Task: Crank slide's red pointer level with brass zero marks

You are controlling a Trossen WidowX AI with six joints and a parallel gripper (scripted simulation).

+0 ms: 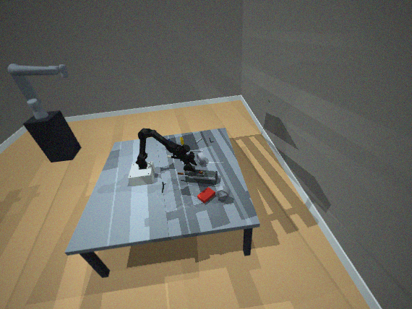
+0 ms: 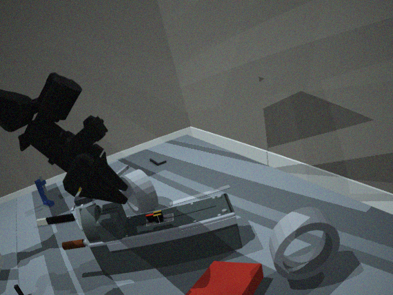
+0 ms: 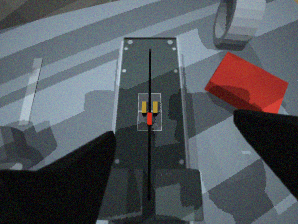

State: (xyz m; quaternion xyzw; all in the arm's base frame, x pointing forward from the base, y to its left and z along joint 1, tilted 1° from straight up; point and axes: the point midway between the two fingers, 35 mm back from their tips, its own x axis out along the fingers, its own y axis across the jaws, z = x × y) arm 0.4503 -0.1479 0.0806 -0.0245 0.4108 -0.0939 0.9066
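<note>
The machine point(image 1: 212, 177) point(image 2: 207, 238) point(image 3: 134, 65) is a long dark grey box with a slotted top. Its red pointer point(image 3: 149, 119) point(image 2: 149, 216) lies in the slot. In the wrist view the pointer is a little nearer the housing than the two brass marks point(image 3: 144, 106) point(image 3: 155, 106), not level with them. The crank's brown handle point(image 2: 73, 244) point(image 1: 180, 173) sticks out beyond the housing end, low at the near side; it is outside the wrist view. My gripper point(image 2: 125, 194) point(image 3: 172, 126) is open and empty above the housing end, apart from the handle.
A red block point(image 1: 206, 195) point(image 2: 229, 277) point(image 3: 250, 82) and a grey ring point(image 2: 280, 238) point(image 1: 222, 196) point(image 3: 252, 22) lie beside the machine. Another pale ring point(image 2: 146, 189) stands behind it. A black-and-white bar point(image 2: 60, 219) and a blue part point(image 2: 43, 193) lie left of it.
</note>
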